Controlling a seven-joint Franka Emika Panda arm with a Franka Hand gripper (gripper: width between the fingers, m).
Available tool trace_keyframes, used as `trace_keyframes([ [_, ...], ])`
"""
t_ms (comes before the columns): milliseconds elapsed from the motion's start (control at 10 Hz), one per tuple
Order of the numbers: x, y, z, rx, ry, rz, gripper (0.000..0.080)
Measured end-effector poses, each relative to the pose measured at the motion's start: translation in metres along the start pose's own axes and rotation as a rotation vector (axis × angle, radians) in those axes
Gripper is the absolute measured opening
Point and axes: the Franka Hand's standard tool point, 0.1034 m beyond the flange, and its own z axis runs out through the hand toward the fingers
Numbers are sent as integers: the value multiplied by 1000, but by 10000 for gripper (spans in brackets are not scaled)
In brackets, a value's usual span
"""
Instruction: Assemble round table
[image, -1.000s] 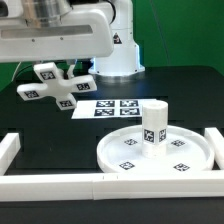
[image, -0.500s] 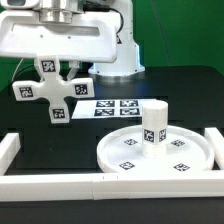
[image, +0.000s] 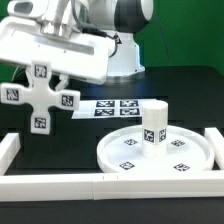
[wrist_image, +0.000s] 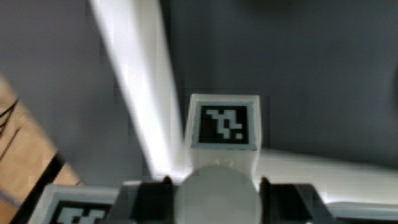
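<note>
The large round disc top (image: 155, 150) lies flat at the exterior view's right front, with the short cylinder leg (image: 153, 124) standing upright in its middle. The cross-shaped base (image: 38, 92) hangs in the air at the exterior view's left, tilted up so its tagged face shows. My gripper (wrist_image: 214, 195) is shut on the base, whose tagged arm (wrist_image: 226, 125) sticks out between the fingers in the wrist view. The gripper's fingers are partly hidden behind the base in the exterior view.
The marker board (image: 112, 108) lies flat on the black table behind the disc. White border rails (image: 60, 183) run along the front and the exterior view's right (image: 215, 140). The robot's base (image: 118, 58) stands at the back.
The cross-shaped base has been lowered a little in the air, turned further toward upright, and carried toward the exterior view's left and front. The disc and leg have not moved.
</note>
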Motion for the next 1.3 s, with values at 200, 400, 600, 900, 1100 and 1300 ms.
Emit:
trace_keyframes([
  [200,-6,-6,4,22,-42,3,222],
  [400,-27,-30,20,41,-81,0,222],
  [600,-28,-46,27,54,-88,-8,222],
  [900,-30,-50,29,58,-95,-13,222],
  [1100,-32,-50,29,61,-103,-12,231],
  [1300,-33,-50,29,62,-107,-13,406],
])
